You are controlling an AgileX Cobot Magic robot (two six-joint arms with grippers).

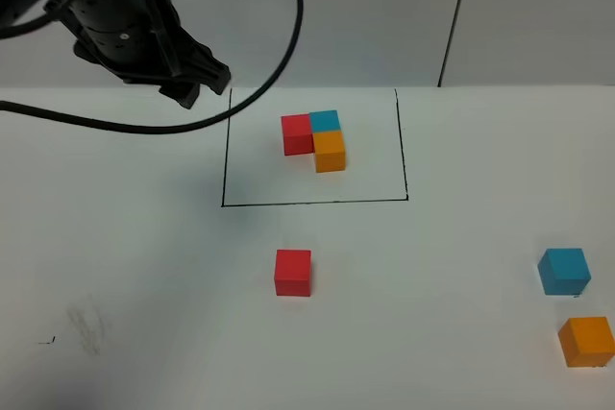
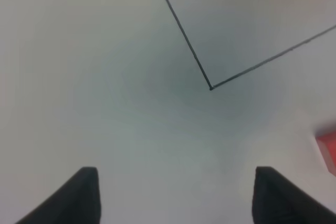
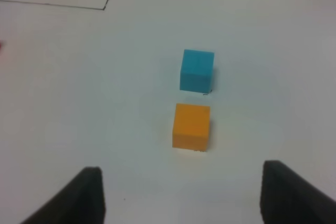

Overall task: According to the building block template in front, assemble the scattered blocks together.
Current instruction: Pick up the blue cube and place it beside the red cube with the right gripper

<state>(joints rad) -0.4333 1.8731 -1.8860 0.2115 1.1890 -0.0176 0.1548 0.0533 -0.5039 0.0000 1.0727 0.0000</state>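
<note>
Obs: left gripper (image 2: 176, 174) raised over the table (image 1: 144, 256), left of the black rectangle (image 1: 223, 160); jaws wide apart, empty. The right gripper (image 3: 181, 169) has its jaws apart with nothing between (blue cube (image 1: 564, 270) and orange cube (image 1: 586, 341) lie ahead, near each other, not touching). The red cube (image 1: 293, 272) sits alone in front of the rectangle. The template cluster (image 1: 315, 139) is inside it.

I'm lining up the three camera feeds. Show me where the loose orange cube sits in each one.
Exterior high: loose orange cube at the lower right corner, below the blue cube.
Left wrist: not in it.
Right wrist: mid-picture, beside the blue cube, on its side away from the black frame.
Shared landmark: that black frame, visible in all three.
</note>
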